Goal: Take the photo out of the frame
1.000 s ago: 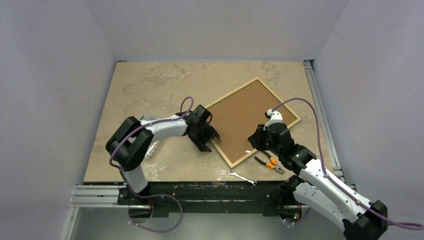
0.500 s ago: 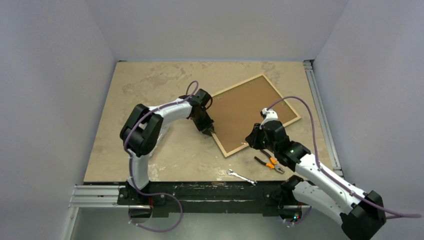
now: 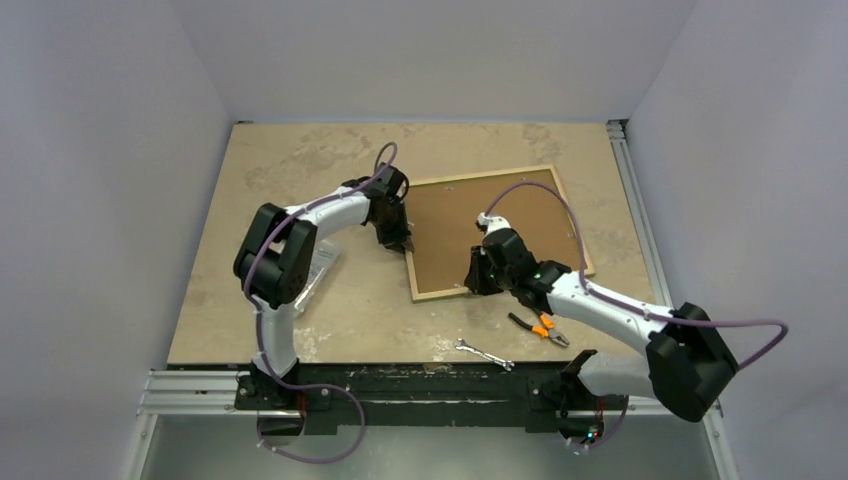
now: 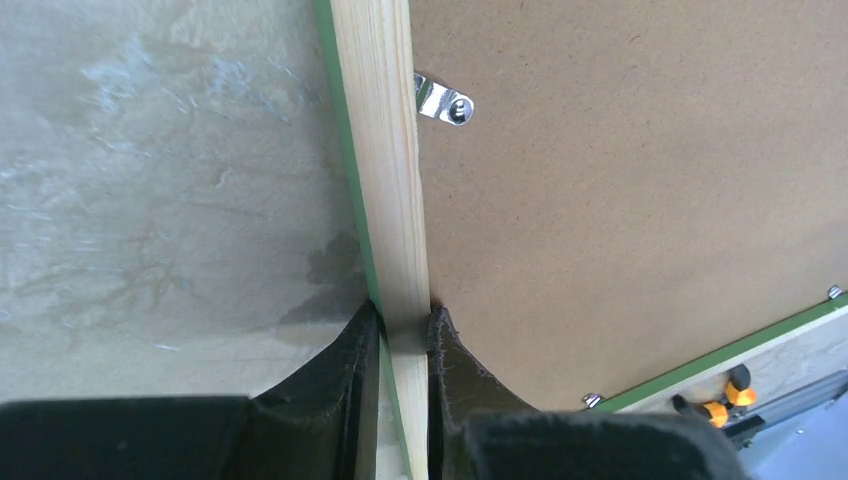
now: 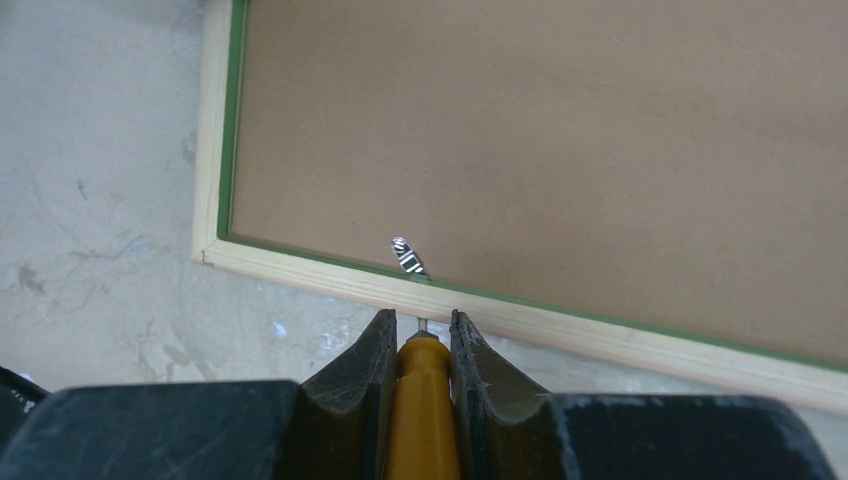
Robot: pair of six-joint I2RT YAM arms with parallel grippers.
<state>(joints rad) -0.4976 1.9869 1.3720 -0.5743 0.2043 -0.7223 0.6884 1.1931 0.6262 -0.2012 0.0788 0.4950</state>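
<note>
We are pinching a rail of the thin green-edged wooden picture frame [image 4: 385, 150] between our left fingers [image 4: 345, 370]; our right fingers [image 5: 365, 370] are clamping a yellow-handled tool [image 5: 420, 400] at another rail.

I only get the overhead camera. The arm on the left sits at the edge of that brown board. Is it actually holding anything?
Observer: Yes. The left gripper is shut on the pale wooden rail of the frame, one finger outside it and one against the brown backing board.
Operator: And the other arm?
Observer: The right gripper is shut on a yellow-handled tool, whose thin metal tip points at the frame's near rail.
Operator: What is it aiming for?
Observer: I can't be sure, but a small metal tab sits just beyond the tip, reaching over the backing's edge.
</note>
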